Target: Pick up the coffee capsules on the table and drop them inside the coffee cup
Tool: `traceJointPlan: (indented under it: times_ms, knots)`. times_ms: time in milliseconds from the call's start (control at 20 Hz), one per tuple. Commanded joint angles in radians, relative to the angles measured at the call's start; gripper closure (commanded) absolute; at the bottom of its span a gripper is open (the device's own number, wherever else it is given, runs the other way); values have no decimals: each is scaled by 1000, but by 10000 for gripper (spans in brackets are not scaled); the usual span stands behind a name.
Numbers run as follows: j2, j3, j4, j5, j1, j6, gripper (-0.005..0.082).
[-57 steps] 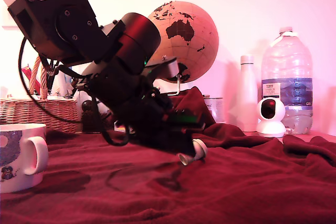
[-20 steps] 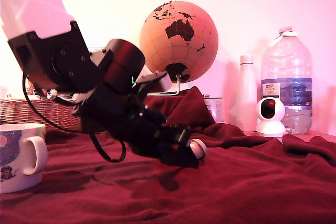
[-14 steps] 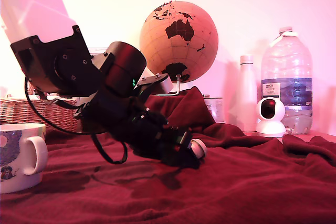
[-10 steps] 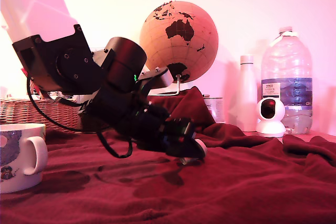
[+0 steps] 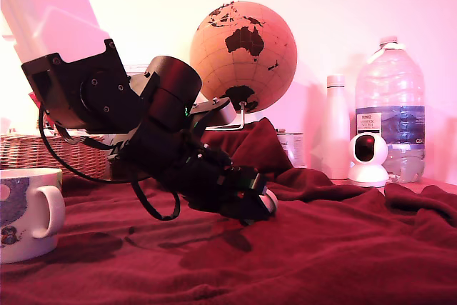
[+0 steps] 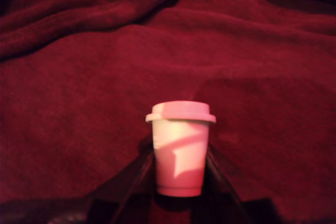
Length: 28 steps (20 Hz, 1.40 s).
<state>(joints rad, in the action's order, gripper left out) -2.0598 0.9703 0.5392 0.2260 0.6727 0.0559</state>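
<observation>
A coffee capsule point(image 6: 180, 148) is gripped between the two fingers point(image 6: 137, 174) of the gripper point(image 5: 251, 201), low over the red cloth of the table point(image 5: 321, 248).

In the wrist view the capsule is held by its narrow end, one dark finger pressed against each side and the wide rim pointed away from the arm, with rumpled cloth behind it. In the exterior view only a pale edge of the capsule is seen at the gripper's tip, well apart from the coffee cup point(image 5: 27, 212), which is set at the exterior view's left edge with its handle turned towards the arm.
</observation>
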Motion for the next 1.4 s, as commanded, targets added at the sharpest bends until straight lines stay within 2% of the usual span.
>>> traceJointPlan:
  times_ms: [0, 400, 800, 900, 1050, 1100, 1200, 1250, 1350]
  knots:
    - [-29, 2, 10, -2, 3, -3, 609]
    - [37, 2, -18, 2, 3, -3, 609]
    - [152, 1, -195, 0, 3, -4, 609]
    - [181, -2, -224, -14, 3, -9, 609]
    - [219, -23, -225, -84, 3, -92, 609]
    - [232, -34, -223, -95, 3, -96, 609]
    - [253, -54, -212, -121, 4, -146, 609]
    - [263, -66, -198, -137, 6, -150, 609]
    - [284, -101, -161, -171, 13, -211, 609]
